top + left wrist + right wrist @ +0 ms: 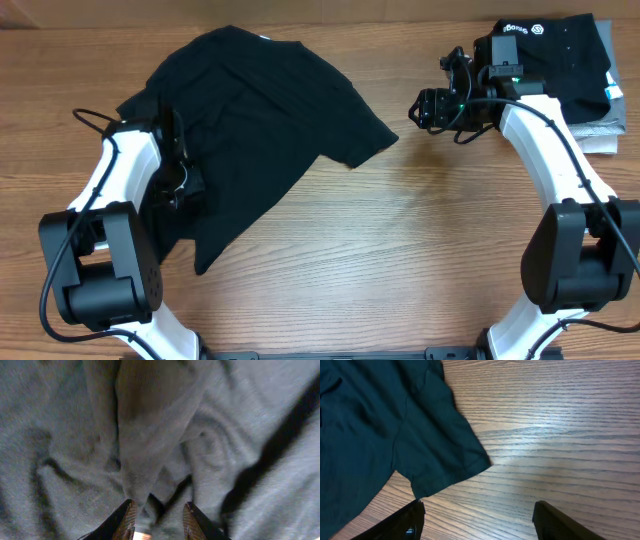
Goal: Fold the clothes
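The left gripper (160, 514) has its jaws drawn close but not closed on a raised fold of the black T-shirt (260, 110), which lies crumpled on the left of the wooden table (420, 250); the right gripper (479, 511) is spread wide and holds nothing, above bare wood just beside a sleeve. A small white neck label (263, 38) shows, too small to read; the white logo print (524, 29) on the folded black garment (565, 55) is also too small to read.

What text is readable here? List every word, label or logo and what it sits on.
White print on the folded black garment: a short word and hexagon logo, too small to read.
White neck label on the black T-shirt: too small to read.
No other text visible.
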`<state>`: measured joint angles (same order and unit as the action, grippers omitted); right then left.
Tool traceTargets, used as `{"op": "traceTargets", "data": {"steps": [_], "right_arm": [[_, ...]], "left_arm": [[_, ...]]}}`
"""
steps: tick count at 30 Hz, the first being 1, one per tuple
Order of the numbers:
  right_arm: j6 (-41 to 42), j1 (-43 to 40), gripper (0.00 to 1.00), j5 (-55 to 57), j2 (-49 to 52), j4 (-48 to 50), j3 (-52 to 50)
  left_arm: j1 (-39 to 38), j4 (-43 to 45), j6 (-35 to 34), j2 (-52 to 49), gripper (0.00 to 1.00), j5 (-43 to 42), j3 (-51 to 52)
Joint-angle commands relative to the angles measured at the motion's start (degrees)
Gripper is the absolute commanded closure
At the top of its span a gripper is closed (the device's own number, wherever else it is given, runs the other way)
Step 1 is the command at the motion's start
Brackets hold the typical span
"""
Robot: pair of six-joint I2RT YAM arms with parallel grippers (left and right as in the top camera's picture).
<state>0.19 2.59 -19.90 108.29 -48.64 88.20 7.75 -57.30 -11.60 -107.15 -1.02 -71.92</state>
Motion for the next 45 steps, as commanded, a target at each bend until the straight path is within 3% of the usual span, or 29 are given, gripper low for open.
{"op": "traceTargets", "data": {"steps": [1, 8, 12, 17, 22, 27, 37, 45], "right_arm": [[-0.4, -0.3, 0.26, 0.4, -0.4, 0.3, 1.4], [-0.4, -0.3, 0.26, 0.4, -0.4, 0.3, 1.4], [-0.4, -0.3, 0.26, 0.4, -0.4, 0.3, 1.4], [-0.4, -0.3, 0.26, 0.4, -0.4, 0.3, 1.4], [-0.4, -0.3, 0.26, 0.4, -0.4, 0.3, 1.4], [-0.4, -0.3, 0.26, 0.4, -0.4, 0.4, 1.4], [-0.4, -0.3, 0.26, 0.4, -0.4, 0.5, 1.4], [-0.4, -0.3, 0.26, 0.4, -0.4, 0.5, 1.4]], "left_arm": [[0.3, 0.7, -1.4, -0.9, 0.65, 3.1, 1.9], [1.3, 2.6, -2.4, -0.9, 0.65, 4.2, 3.1], [1.7, 3.6, -2.3, -0.9, 0.78, 4.2, 3.3], [1.6, 4.0, -2.1, -1.9, 0.80, 4.0, 3.3], [1.6, 4.3, -2.1, -3.0, 0.96, 4.0, 3.3], [2.6, 4.0, -2.4, -3.0, 0.96, 4.0, 1.2], [11.5, -0.5, -2.0, -2.9, 0.96, 7.8, -15.9], [18.7, 5.3, 0.3, -3.0, 0.96, 14.8, -20.0]]}}
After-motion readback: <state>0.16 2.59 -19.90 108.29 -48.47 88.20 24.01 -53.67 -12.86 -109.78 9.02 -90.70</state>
